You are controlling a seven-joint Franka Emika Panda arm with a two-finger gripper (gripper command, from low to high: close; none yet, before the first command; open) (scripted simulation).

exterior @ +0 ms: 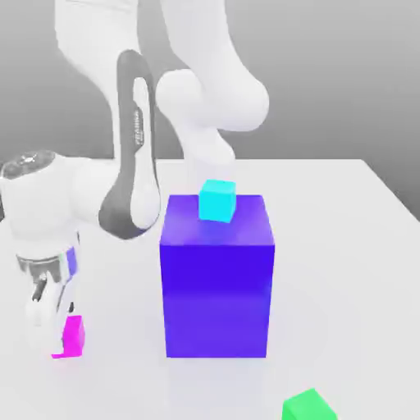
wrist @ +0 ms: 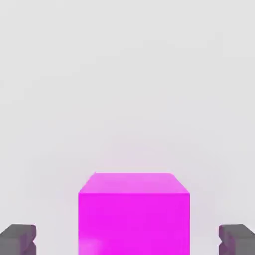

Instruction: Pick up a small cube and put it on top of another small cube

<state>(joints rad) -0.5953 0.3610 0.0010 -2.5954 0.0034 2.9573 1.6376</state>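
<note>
The gripper straddles the small magenta cube on the tabletop, fingers apart, not touching. Close squarely on both sides before lifting toward the cyan cube atop the blue block.

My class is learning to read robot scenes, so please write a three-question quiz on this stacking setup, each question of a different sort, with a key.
1. True or false: the cyan cube rests on top of the blue-purple block.
2. Which cube sits between the hand's fingers? A) green B) magenta C) cyan
3. Fill in: in the hand view, the fingers stand ____ from the magenta cube's sides.

Key: 1 true; 2 B; 3 apart. The green cube lies on the table, away from the hand.
</note>
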